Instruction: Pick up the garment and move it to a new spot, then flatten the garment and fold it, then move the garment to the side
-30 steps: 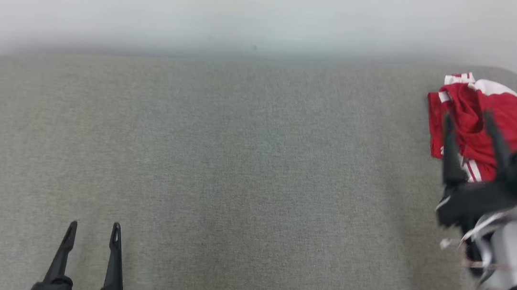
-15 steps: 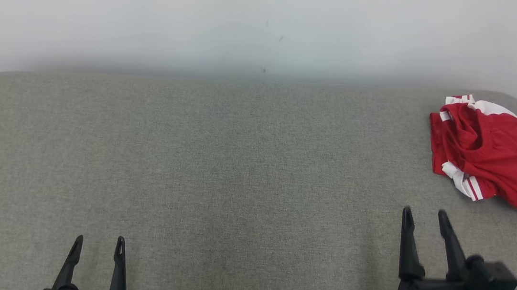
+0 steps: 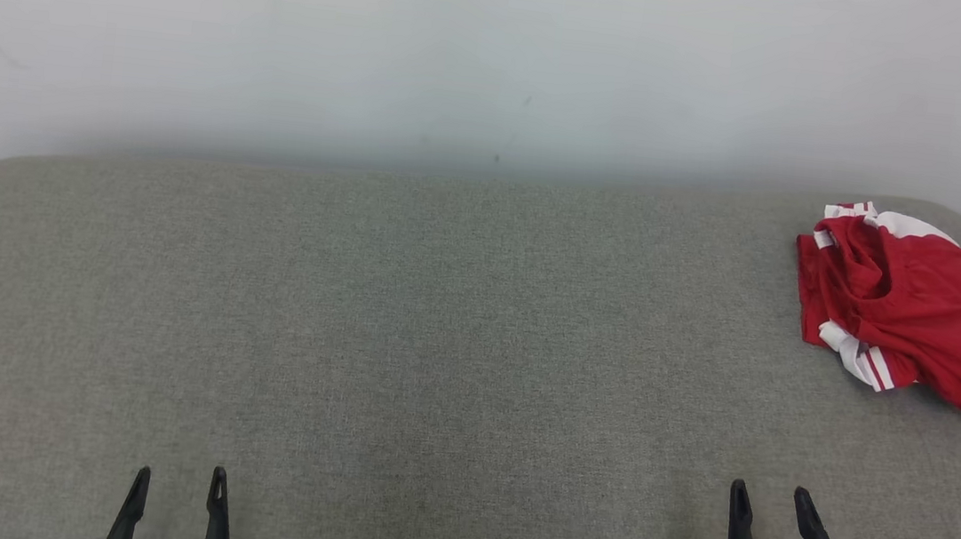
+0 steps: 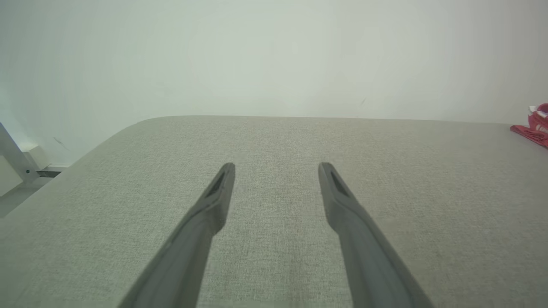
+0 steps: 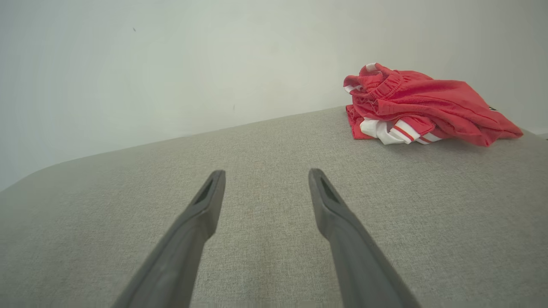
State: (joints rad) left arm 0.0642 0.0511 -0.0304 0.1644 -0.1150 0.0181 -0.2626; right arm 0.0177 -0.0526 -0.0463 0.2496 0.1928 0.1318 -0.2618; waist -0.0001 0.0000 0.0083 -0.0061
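While the red garment [image 3: 910,306] is lying crumpled at the far right corner of the grey padded surface [image 3: 437,345] in the head view, its long axis is running diagonally from far left to a near-right tip. The left gripper [image 3: 180,477] and right gripper [image 3: 771,496] are pointing at the wall, well apart from it. In the left wrist view, the left gripper's fingers [image 4: 214,201] are standing spread and empty, with the garment [image 4: 535,128] peeking in at the right edge. In the right wrist view, the right gripper's jaws are gaping empty, and the garment [image 5: 419,105] is lying ahead to the right, tapering rightward.
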